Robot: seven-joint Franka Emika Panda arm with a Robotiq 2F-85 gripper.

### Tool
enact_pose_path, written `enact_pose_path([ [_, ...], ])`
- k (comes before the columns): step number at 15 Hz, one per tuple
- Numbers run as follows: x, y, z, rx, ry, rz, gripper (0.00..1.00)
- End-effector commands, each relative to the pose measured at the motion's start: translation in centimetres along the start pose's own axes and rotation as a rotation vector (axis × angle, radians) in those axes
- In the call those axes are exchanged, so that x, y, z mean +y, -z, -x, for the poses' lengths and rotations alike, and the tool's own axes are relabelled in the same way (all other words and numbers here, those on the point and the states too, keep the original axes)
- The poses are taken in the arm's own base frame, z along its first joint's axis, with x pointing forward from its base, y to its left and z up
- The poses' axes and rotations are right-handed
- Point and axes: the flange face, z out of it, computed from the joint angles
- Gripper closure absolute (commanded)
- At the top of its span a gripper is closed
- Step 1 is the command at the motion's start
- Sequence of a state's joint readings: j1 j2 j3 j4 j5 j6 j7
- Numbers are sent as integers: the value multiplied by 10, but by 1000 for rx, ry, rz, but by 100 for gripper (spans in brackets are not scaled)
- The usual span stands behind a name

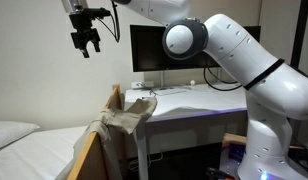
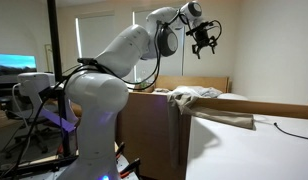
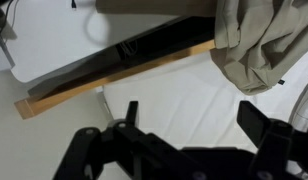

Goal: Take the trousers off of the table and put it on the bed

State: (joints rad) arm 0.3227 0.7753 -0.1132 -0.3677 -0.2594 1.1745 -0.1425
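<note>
The khaki-beige trousers (image 1: 124,115) lie rumpled across the table's corner and over the light-brown bed frame board (image 1: 92,145), and hang down toward the bed (image 1: 34,140). They also show in an exterior view (image 2: 194,95) and at the top right of the wrist view (image 3: 252,45). The white table (image 1: 199,100) stands beside the bed. My gripper (image 1: 86,40) is open and empty, high above the bed and apart from the trousers. It also shows in an exterior view (image 2: 204,40). In the wrist view, its fingers (image 3: 194,120) spread over the white sheet (image 3: 164,95).
A dark monitor (image 1: 159,50) stands at the back of the table. The wooden board (image 3: 114,75) runs diagonally between table top and sheet. A pillow (image 1: 12,130) lies on the bed. A cable (image 2: 294,126) lies on a white surface.
</note>
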Motion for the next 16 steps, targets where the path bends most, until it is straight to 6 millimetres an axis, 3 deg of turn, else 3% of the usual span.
enact_pose_path([
  [1,-7,6,12,-50,-120,-77,0],
  [16,-56,22,35,-243,-531,-274,0],
])
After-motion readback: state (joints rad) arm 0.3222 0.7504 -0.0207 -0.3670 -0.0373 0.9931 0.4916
